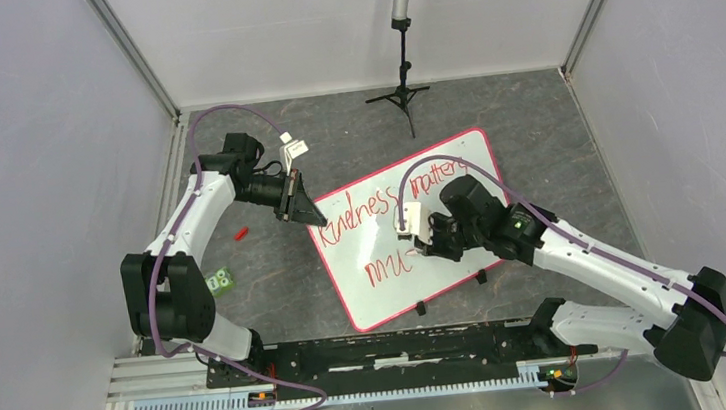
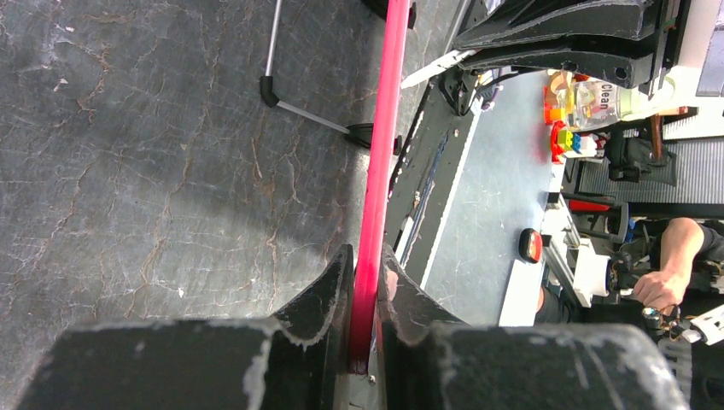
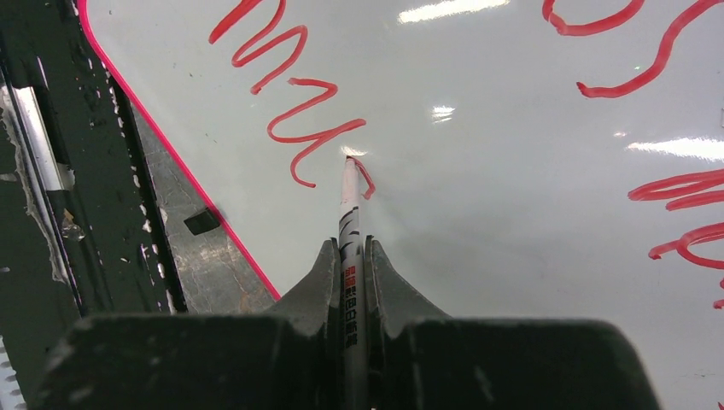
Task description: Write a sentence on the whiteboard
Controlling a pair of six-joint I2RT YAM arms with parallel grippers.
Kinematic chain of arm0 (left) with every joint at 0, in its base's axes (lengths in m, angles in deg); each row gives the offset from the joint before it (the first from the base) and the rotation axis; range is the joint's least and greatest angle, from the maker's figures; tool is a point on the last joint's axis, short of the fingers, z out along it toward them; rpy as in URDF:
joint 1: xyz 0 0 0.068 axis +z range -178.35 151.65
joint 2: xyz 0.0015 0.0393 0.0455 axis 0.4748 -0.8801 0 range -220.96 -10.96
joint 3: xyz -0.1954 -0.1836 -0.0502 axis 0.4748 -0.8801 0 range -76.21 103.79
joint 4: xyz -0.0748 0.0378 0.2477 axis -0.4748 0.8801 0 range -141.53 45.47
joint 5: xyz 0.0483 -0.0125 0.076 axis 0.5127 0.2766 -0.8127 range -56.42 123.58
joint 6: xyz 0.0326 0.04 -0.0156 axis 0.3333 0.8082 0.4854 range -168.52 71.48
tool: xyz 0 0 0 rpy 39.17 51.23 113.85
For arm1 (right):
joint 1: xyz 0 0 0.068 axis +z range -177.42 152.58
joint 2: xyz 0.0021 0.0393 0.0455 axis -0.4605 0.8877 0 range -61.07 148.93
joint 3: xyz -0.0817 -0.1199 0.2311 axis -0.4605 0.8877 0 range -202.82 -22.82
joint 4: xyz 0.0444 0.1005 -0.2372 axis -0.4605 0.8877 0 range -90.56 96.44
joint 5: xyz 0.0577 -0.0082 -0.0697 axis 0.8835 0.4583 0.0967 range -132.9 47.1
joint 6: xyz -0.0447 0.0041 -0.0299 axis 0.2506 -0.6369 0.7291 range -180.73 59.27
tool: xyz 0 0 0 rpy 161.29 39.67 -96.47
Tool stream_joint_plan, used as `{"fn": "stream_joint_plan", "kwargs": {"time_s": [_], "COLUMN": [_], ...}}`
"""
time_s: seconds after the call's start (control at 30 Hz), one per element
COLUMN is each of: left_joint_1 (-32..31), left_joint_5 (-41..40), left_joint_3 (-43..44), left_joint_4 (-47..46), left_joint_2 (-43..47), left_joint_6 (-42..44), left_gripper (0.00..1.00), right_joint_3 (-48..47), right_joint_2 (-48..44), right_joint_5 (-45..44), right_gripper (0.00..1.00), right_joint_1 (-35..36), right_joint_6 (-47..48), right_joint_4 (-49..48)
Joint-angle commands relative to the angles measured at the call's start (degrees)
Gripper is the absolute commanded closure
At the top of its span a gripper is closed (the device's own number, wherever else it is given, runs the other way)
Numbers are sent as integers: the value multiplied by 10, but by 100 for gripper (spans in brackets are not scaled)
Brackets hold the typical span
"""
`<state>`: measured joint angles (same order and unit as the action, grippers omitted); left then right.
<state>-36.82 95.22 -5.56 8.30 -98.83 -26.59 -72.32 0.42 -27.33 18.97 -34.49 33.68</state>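
The whiteboard (image 1: 373, 299) lies tilted on the dark table and has a red-pink rim. The sentence (image 1: 384, 203) in red reads "Kindness matters" on the top line, with "mu" (image 1: 388, 267) started below. My left gripper (image 1: 307, 216) is shut on the board's left corner; in the left wrist view its jaws (image 2: 365, 266) pinch the red rim (image 2: 382, 145). My right gripper (image 1: 423, 243) is shut on a white marker (image 3: 349, 218) over the lower line. The marker's tip (image 3: 348, 162) touches the board beside the last red stroke (image 3: 300, 128). My right gripper's jaws (image 3: 351, 254) clamp the marker's barrel.
A small red cap (image 1: 240, 233) and a green block (image 1: 219, 280) lie on the table left of the board. A black tripod stand (image 1: 406, 85) stands behind the board. Two black clips (image 1: 479, 276) sit on the board's near edge. A black rail (image 1: 393, 348) runs along the front.
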Motion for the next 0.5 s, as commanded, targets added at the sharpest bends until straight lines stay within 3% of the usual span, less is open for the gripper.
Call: {"fn": "stream_joint_plan", "kwargs": {"time_s": [0.0, 0.47], "left_joint_1": [-4, -4], "left_joint_5": [-36, -35], "left_joint_3": [2, 5], "left_joint_4": [-20, -20], "left_joint_2": [-2, -5], "left_joint_6": [12, 11], "left_gripper": [98, 98], "right_joint_3": [7, -10], "right_joint_2": [-6, -19], "right_joint_5": [6, -14], "right_gripper": [100, 100], "right_joint_1": [-1, -1], "right_joint_6": [11, 41], "right_joint_4": [1, 54]}}
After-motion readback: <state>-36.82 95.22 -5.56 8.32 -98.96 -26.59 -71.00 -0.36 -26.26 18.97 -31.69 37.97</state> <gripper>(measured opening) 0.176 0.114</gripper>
